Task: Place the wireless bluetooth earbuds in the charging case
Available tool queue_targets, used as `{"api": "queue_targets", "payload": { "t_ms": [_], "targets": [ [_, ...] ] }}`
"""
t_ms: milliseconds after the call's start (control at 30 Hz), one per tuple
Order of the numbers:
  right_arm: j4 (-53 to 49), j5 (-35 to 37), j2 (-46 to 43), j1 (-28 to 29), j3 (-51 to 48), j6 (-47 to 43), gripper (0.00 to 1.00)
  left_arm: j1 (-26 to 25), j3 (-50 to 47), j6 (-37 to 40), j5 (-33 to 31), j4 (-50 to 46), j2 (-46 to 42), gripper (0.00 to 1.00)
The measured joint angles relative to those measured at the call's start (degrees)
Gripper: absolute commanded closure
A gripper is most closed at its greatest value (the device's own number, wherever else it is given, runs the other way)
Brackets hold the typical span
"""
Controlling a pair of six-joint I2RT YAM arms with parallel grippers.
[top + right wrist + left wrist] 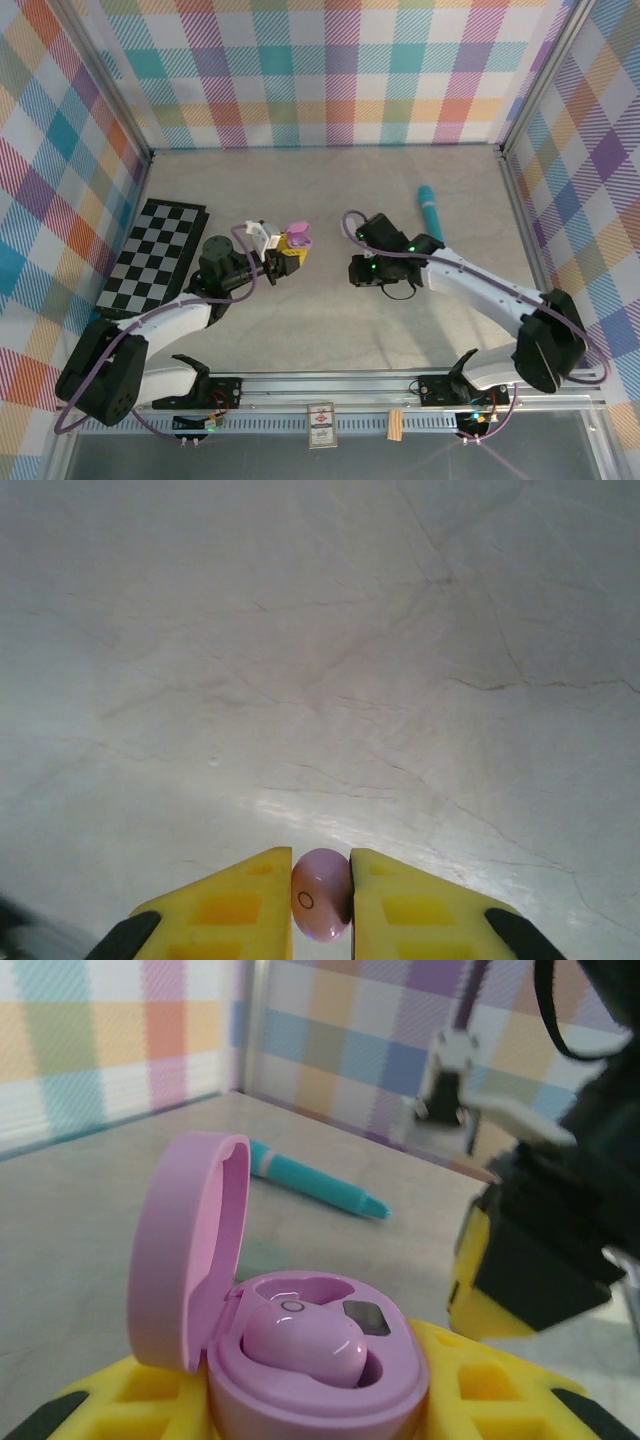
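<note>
Where the right gripper (321, 920) pinches it between pocketed yellow fingers, a glossy pink earbud (320, 892) shows a small printed ring, its lower end cut off. A second earbud (303, 1345), rounded and pink, sits in the open pebble-shaped case (190, 1260), which the left gripper (288, 252) clamps between its jaws. Beyond those jaws lies a blurred teal pen (315, 1185).
</note>
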Motion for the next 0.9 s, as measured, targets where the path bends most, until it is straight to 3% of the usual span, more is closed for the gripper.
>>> {"api": "queue_targets", "payload": {
  "t_ms": [467,900],
  "targets": [
    [3.89,-15.50,-6.80,-3.72,3.26,0.98,0.80,-5.53,6.56,5.64,7.93,-7.13,4.13,0.71],
    [9.07,-22.12,-6.86,-4.11,3.43,1.09,0.80,-7.41,7.78,6.69,11.91,-10.34,4.48,0.71]
  ]
}}
